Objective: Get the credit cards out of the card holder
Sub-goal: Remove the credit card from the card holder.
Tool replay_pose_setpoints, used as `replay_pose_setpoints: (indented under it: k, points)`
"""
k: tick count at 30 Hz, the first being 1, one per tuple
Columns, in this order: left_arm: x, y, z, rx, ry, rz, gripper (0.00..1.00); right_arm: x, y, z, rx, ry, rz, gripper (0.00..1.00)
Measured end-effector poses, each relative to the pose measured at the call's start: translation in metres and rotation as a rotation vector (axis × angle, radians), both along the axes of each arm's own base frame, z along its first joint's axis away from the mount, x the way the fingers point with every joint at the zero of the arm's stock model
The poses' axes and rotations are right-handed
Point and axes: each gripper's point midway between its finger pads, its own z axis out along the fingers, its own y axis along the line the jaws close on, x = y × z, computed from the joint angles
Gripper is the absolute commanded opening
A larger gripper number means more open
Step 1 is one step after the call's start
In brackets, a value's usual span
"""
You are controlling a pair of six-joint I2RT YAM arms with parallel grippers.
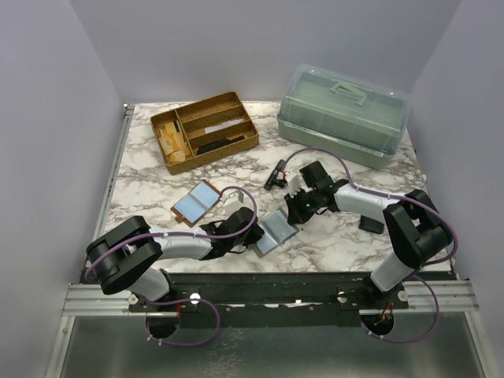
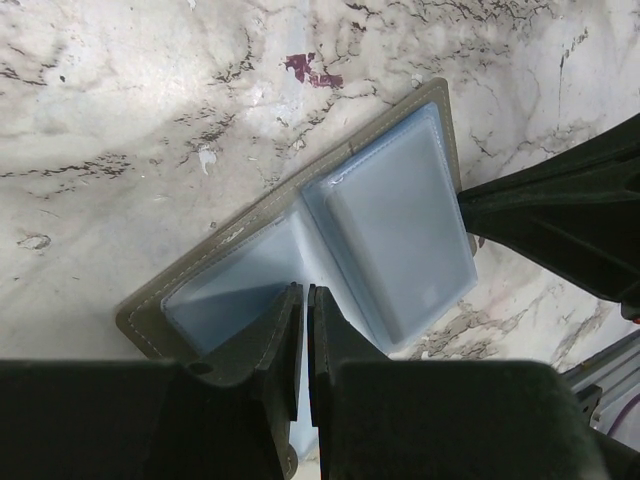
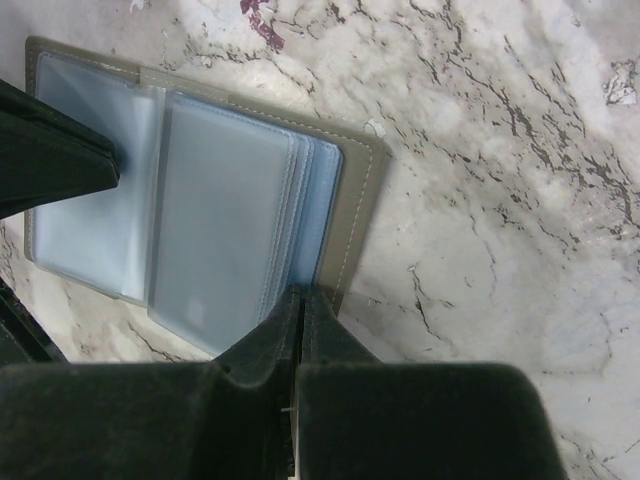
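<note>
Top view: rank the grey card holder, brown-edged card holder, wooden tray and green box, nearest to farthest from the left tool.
1. grey card holder, at the left tool tips, centre front.
2. brown-edged card holder, just behind, to the left.
3. wooden tray, back left.
4. green box, back right.

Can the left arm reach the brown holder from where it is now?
Probably yes. The brown holder lies open and uncovered just beside the left arm's wrist. But the left gripper is pinched on the grey holder, so it would have to let go first.
</note>
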Motion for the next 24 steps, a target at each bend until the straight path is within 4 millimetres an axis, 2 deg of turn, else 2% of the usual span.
replay_pose_setpoints:
  k: [4, 9, 15, 20, 24]
  points:
    - [0.000, 0.000, 0.000, -0.008, -0.001, 0.004, 0.13, -0.001, 0.003, 0.001, -0.005, -0.014, 0.025, 0.01]
    - [0.000, 0.000, 0.000, -0.018, -0.003, 0.007, 0.14, -0.001, 0.005, 0.004, -0.006, -0.025, 0.048, 0.19]
    - [-0.002, 0.002, 0.001, -0.024, -0.008, 0.004, 0.15, -0.009, 0.013, 0.019, 0.057, -0.026, 0.103, 0.30]
    - [-0.004, 0.003, 0.001, -0.035, -0.015, -0.010, 0.16, -0.025, 0.028, 0.029, 0.150, 0.052, 0.173, 0.33]
    - [-0.008, 0.001, 0.002, -0.068, -0.019, -0.026, 0.20, -0.036, 0.033, 0.029, 0.193, 0.116, 0.202, 0.35]
